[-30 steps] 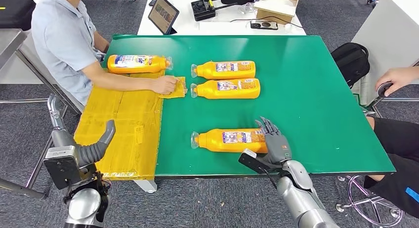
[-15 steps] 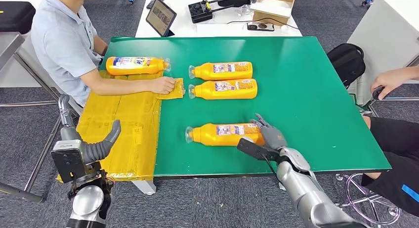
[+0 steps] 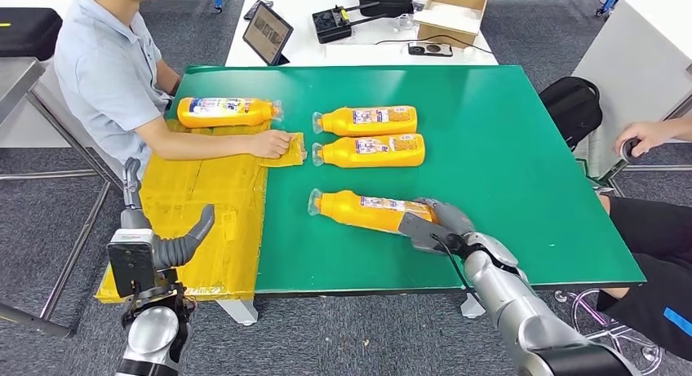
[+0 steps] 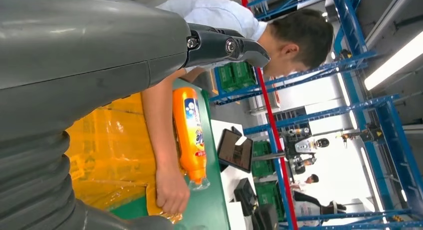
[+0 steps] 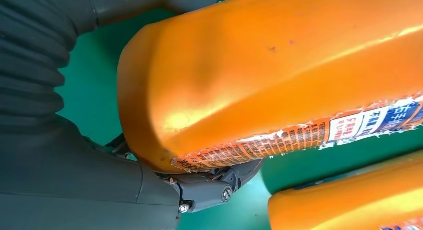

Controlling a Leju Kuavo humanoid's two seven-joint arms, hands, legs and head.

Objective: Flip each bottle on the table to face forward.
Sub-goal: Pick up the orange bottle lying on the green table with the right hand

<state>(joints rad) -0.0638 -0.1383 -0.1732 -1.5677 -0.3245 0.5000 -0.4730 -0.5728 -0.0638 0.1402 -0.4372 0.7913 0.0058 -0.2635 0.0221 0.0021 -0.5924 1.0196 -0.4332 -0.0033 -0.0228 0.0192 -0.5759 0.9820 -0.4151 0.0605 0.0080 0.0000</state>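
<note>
**Right robot hand grips base of nearest bottle on green worktop**

Nearest orange bottle (image 3: 369, 210) lies on its side near the front of the green worktop (image 3: 506, 148), clear cap end pointing toward the yellow sheet, base toward the right robot hand (image 3: 436, 223). Bottle sits at a slight angle, partly rolled, label strip along its upper side. Right robot hand is wrapped around the base end; the right wrist view shows the thumb on one side of the base and dark fingers (image 5: 214, 182) on the other, next to the label edge. So it has hold of that bottle.

Two more orange bottles lie side by side further back, mid-worktop, labels up, caps the same way: rear bottle (image 3: 365, 120) and middle bottle (image 3: 370, 150), close together and parallel. A fourth bottle (image 3: 227, 111), with a blue-and-white label, lies at the back left, just beside the person's forearm.

Yellow sheet (image 3: 196, 205) covers the left part of the worktop. A person in a light blue shirt (image 3: 102, 70) sits at the left side, one hand (image 3: 273, 143) resting on the sheet's edge.

Left robot hand (image 3: 167, 245) is raised off the left front corner, holding nothing; fingers look loosely extended.

White table behind carries a tablet (image 3: 269, 29), a black device (image 3: 336, 21) and a cardboard box (image 3: 451, 9). Another person's hand (image 3: 645, 135) shows at the right edge.
</note>
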